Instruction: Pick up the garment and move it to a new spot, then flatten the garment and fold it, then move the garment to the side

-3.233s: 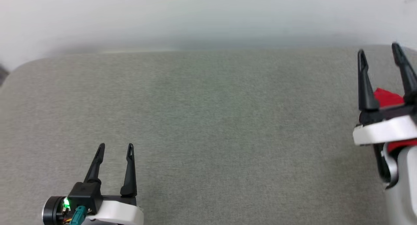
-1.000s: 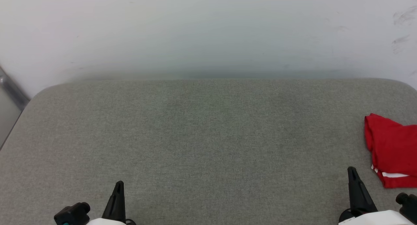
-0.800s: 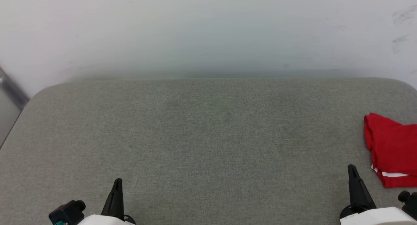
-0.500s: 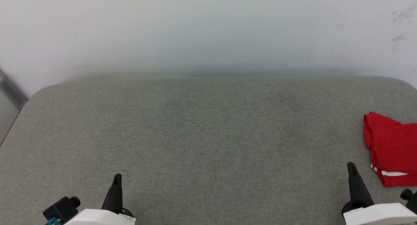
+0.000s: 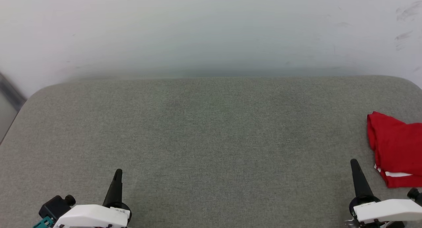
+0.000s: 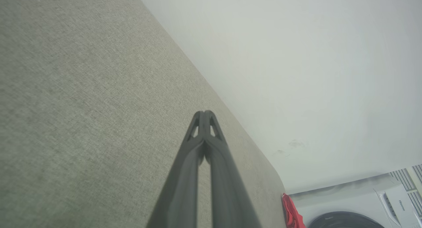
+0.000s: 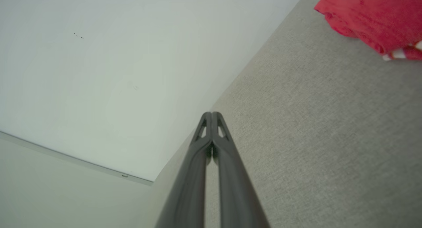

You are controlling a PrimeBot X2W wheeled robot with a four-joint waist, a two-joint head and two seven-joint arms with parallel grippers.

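right gripper (image 5: 354, 164) now back from garment (image 5: 397, 145), fingers together, empty; left gripper (image 5: 117, 174) same, low. garment lies folded at right edge of grey pad (image 5: 211, 139), released. task looks finished.

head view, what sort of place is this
Probably a laundry room set up for folding: a grey fabric-covered table against a bare white wall, a folded red garment at its right edge, and what looks like a white washing machine nearby.
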